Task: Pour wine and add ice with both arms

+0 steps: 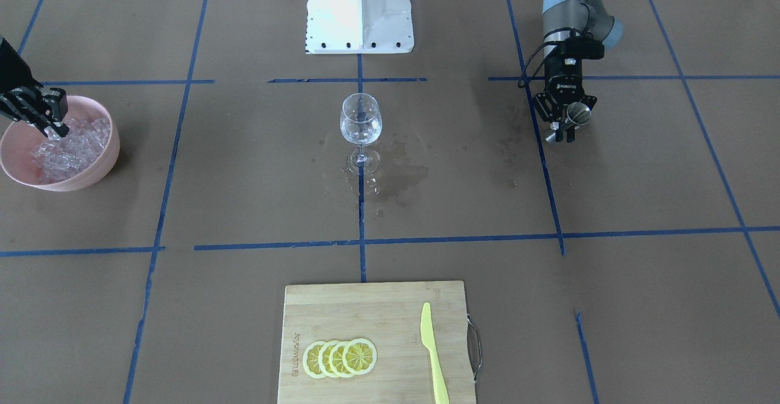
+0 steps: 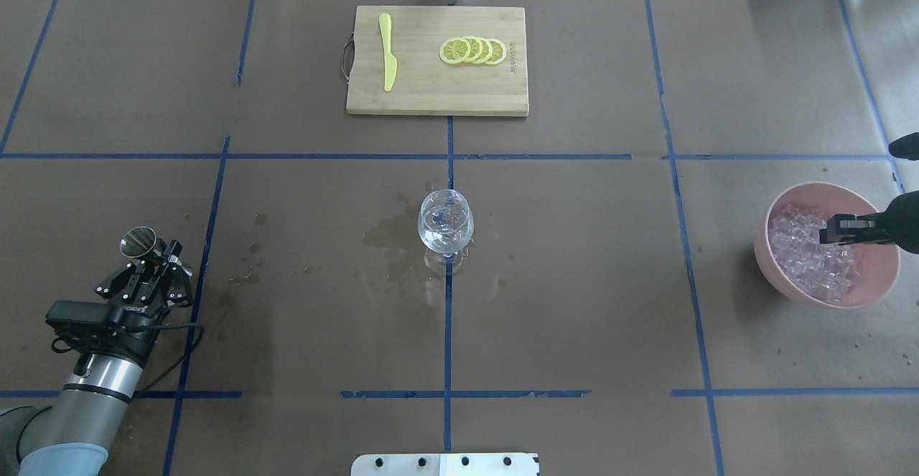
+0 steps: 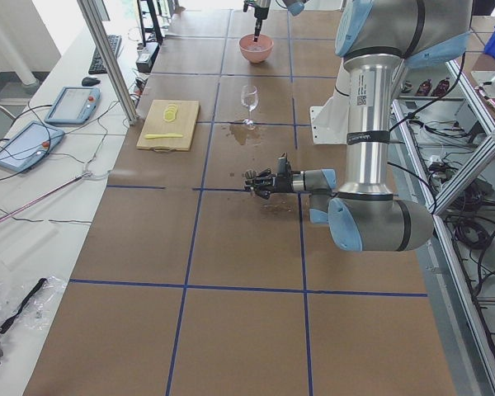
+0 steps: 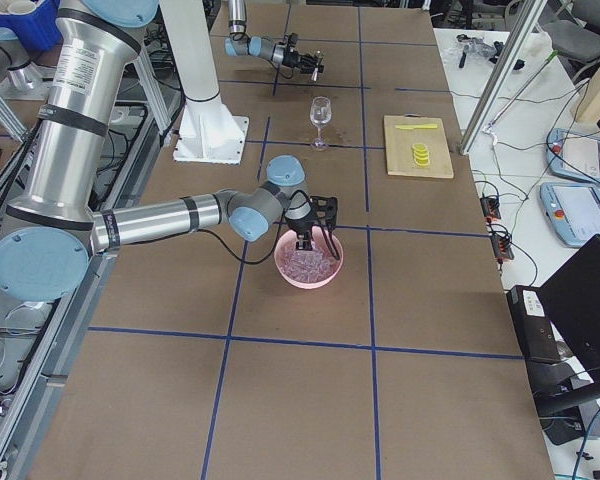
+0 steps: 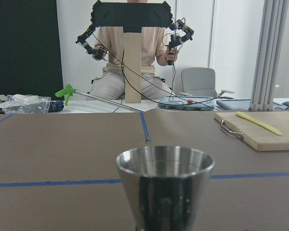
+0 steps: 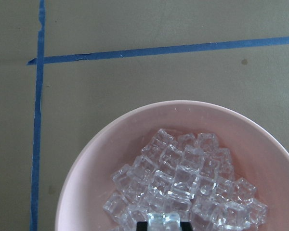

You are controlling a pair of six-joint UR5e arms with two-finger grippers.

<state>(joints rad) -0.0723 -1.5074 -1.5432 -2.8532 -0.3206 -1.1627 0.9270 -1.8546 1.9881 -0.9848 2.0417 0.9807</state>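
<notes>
Both hands hold: left hand (image 2: 148,255) steel cup (image 2: 138,241), right hand (image 2: 827,230) ice (image 6: 183,178) inside bowl (image 6: 94,163).

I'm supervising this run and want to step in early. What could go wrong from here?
1. The right gripper pinches one ice cube at its fingertips in the pink bowl; it may slip out on the way to the wine glass.
2. A puddle surrounds the glass foot; a nudge or a dropped cube could tip or splash it.
</notes>
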